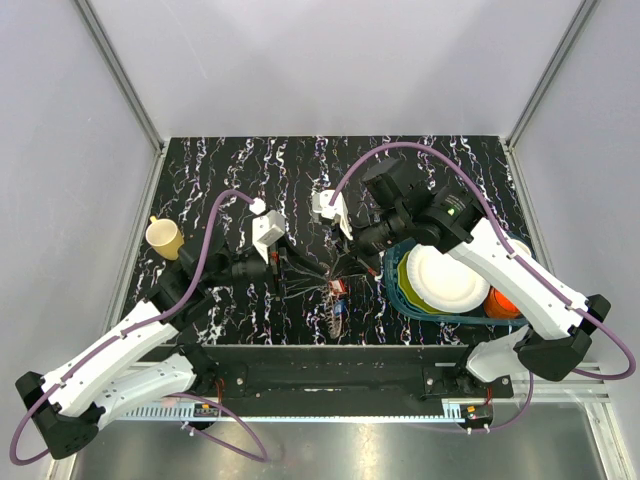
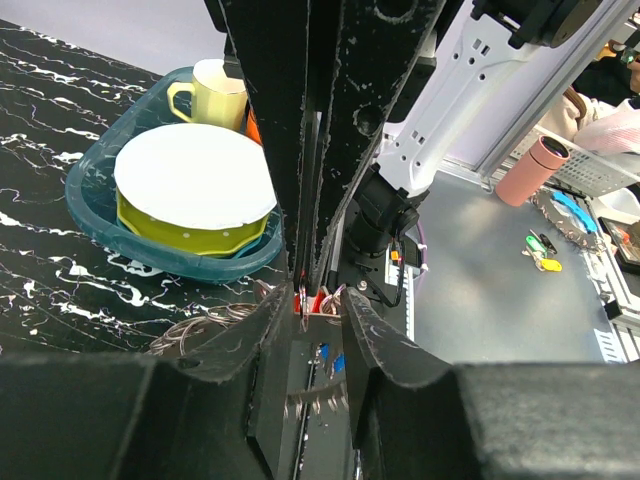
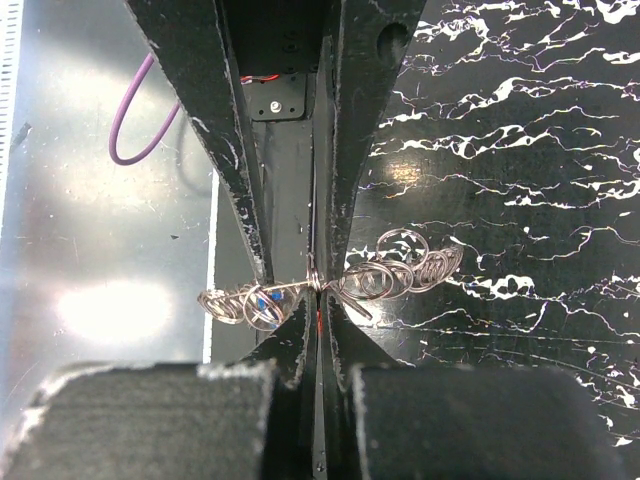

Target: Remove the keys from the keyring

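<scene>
The keyring (image 1: 335, 302), a wire ring hung with small coils, is held high above the table. Its coils spread to both sides in the right wrist view (image 3: 400, 268). My right gripper (image 1: 346, 270) (image 3: 315, 290) is shut on the ring wire, with a sliver of the red key (image 3: 318, 320) between its pads. My left gripper (image 1: 320, 278) (image 2: 315, 305) meets it from the opposite side. Its fingertips stand a little apart, pressed on the red key head (image 2: 322, 300) and a coil. The blue key (image 2: 335, 360) (image 3: 262, 298) hangs lower in the cluster.
A teal basin (image 1: 400, 300) on the right holds a white plate (image 1: 445, 278) on a yellow-green bowl, with an orange item (image 1: 500, 303) beside it. A yellow cup (image 1: 165, 237) stands at the left. The table's front edge and metal rail lie well below the keyring.
</scene>
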You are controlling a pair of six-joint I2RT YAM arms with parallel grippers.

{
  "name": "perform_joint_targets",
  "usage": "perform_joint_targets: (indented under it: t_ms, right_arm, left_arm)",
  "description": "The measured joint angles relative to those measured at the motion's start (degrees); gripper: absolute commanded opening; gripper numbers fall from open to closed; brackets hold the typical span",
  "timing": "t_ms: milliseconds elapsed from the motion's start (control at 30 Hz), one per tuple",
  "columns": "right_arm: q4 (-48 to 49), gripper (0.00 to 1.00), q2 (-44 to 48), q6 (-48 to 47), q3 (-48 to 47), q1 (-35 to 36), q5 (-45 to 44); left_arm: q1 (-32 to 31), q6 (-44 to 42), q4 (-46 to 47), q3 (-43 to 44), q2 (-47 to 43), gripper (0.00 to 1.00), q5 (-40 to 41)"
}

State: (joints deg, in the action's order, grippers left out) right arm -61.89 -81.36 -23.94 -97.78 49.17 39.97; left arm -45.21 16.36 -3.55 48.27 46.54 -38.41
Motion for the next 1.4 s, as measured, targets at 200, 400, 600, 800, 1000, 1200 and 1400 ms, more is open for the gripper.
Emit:
perform_joint_targets:
  t_ms: [200,400,600,800,1000,1200,1400]
  right_arm:
    - [0.28,0.00,0.11,-0.02,0.20,0.00,-0.02]
    - [0.76,0.00,0.22,-0.02,0.33,0.00,-0.26]
    - [1.33,0.00,0.26,-0.02,0.42,0.00,-0.42]
    - [2.10,0.00,0.31,0.00,0.42,0.00,-0.42]
    - [2.47,0.00,0.48,0.00,0.66,0.00,-0.33]
    - [2.49,0.00,0.96,-0.02,1.14,0.00,0.15]
    - [2.43,0.00,1.51,-0.09,1.95,0.00,0.31]
  left_arm:
    - [0.00,-0.26,-0.04,0.00,-0.02,0.29,0.00]
    - [0.00,-1.75,-1.68,0.00,-0.02,0.39,0.15]
    - [-0.02,-2.80,-4.13,0.02,-1.03,0.37,1.20]
    - [-0.02,-2.89,-4.22,0.02,-1.05,0.33,1.09]
    - [0.00,-2.49,-3.91,0.02,-0.66,0.23,0.42]
    - [0.11,-1.42,-2.73,0.02,-0.04,0.07,-0.42]
    - [0.44,-0.83,-1.92,0.02,1.01,0.00,-2.03]
